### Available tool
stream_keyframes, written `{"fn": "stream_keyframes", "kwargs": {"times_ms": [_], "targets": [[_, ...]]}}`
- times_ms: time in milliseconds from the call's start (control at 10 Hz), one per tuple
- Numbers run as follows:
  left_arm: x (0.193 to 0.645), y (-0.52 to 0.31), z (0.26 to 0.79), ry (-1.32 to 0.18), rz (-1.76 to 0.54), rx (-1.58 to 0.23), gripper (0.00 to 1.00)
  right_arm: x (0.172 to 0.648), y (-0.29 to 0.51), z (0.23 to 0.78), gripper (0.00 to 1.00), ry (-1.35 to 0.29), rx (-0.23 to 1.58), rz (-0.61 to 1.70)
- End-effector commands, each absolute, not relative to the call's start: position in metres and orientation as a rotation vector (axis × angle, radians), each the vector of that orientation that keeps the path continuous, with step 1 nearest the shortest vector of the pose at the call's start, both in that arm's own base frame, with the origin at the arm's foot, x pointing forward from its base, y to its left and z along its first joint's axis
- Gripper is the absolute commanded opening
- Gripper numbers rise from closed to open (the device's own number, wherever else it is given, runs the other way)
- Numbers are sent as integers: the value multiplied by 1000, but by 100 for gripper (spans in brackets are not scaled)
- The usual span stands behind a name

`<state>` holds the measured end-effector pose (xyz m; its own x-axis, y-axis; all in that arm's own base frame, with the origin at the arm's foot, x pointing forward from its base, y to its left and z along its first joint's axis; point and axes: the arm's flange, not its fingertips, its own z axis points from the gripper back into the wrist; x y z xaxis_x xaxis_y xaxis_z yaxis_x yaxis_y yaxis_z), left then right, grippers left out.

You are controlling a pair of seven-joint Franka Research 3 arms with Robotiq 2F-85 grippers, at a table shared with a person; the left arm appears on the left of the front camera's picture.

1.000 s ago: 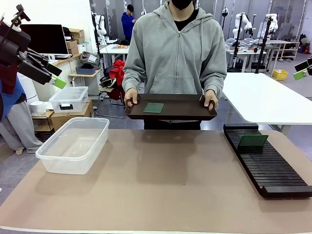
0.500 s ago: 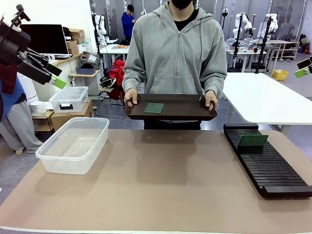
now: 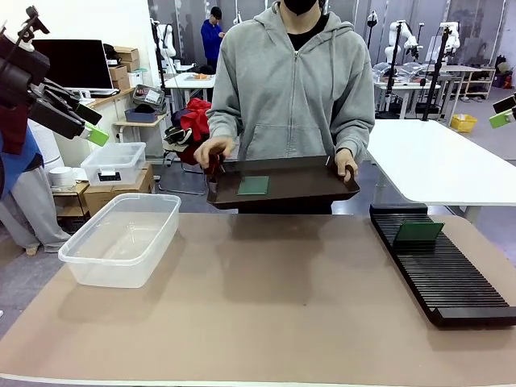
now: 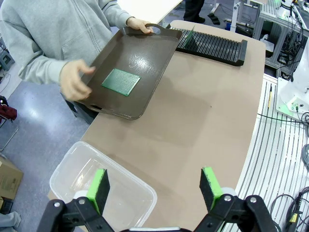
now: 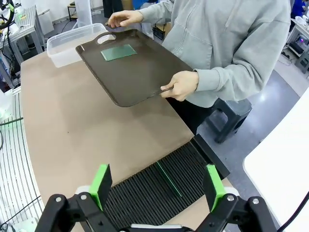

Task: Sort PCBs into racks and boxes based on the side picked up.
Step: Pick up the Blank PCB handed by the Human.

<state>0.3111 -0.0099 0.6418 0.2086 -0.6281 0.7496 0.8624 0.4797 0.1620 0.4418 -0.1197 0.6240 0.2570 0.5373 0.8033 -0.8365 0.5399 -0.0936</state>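
Both my pairs of fingers stand wide open and hold nothing. My left gripper point(image 4: 154, 187) hangs high over the near end of the table, and the clear box point(image 4: 126, 175) lies just below and ahead of its fingers; its bare bottom shows through the plastic. Farther ahead of these fingers a person holds a dark brown tray point(image 4: 140, 63) over the far edge of the table. One PCB point(image 4: 120, 81) lies flat in the tray, nearer to the end on the box side. One hand point(image 4: 140, 25) grips the handle at the tray's other end; the other hand point(image 4: 75, 79) is at the end near the PCB, and I cannot tell if it touches the tray. My right gripper point(image 5: 157, 185) hangs over the black rack point(image 5: 145, 193), which lies directly below its fingers. A second PCB point(image 5: 169, 179) stands on its edge in one slot of the rack, between my two right fingers as I look down, toward the rack's far end. In the front view this board point(image 3: 418, 233) leans a little in its slot, well apart from the tray.
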Motion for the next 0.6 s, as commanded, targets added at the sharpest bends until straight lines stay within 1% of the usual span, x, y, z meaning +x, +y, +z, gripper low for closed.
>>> {"fn": "stream_keyframes", "kwargs": {"times_ms": [0,500], "targets": [[312,-10,641,-863,-1061,-322,100,441,-117,624,100,-899,385,964],[312,-10,641,-863,-1061,-322,100,441,-117,624,100,-899,385,964]]}}
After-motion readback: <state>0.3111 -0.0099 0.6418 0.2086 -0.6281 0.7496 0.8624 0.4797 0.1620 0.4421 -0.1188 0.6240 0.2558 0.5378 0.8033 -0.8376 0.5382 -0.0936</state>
